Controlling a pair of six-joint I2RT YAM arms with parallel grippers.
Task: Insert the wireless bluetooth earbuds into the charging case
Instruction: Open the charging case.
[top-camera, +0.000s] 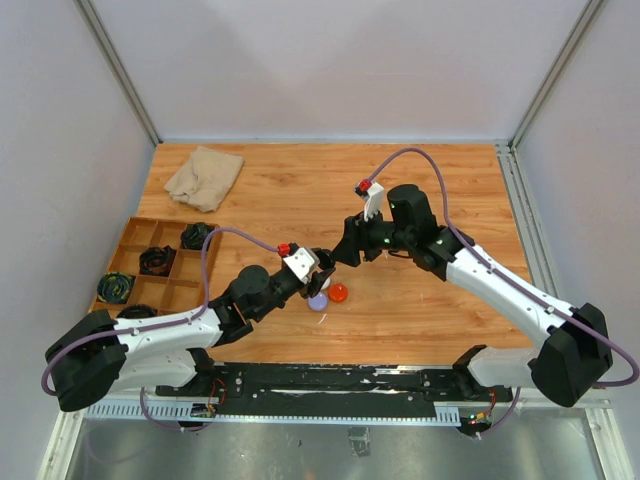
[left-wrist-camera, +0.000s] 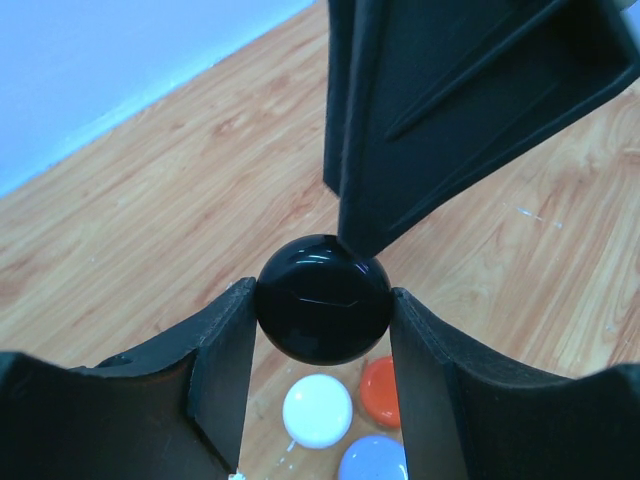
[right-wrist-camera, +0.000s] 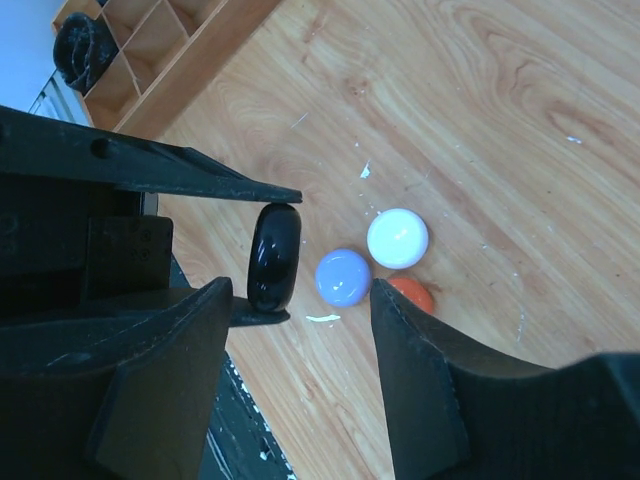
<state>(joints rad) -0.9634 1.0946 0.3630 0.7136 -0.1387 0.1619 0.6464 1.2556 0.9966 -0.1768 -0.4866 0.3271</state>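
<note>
My left gripper (left-wrist-camera: 322, 305) is shut on a glossy black round case (left-wrist-camera: 322, 298), held on edge above the table; the case also shows in the right wrist view (right-wrist-camera: 274, 255). My right gripper (right-wrist-camera: 300, 292) is open, its jaws either side of the case's level, and one of its fingers (left-wrist-camera: 400, 120) touches the case's top. Below lie a white puck (left-wrist-camera: 317, 411), a lilac puck (left-wrist-camera: 373, 462) and a red puck (left-wrist-camera: 381, 390), close together. In the top view both grippers meet near the red puck (top-camera: 338, 293). No stemmed earbuds are in view.
A wooden compartment tray (top-camera: 133, 235) with coiled black cables stands at the left; it also shows in the right wrist view (right-wrist-camera: 200, 60). A beige cloth (top-camera: 204, 175) lies at the back left. The table's front edge and black rail are close below the pucks.
</note>
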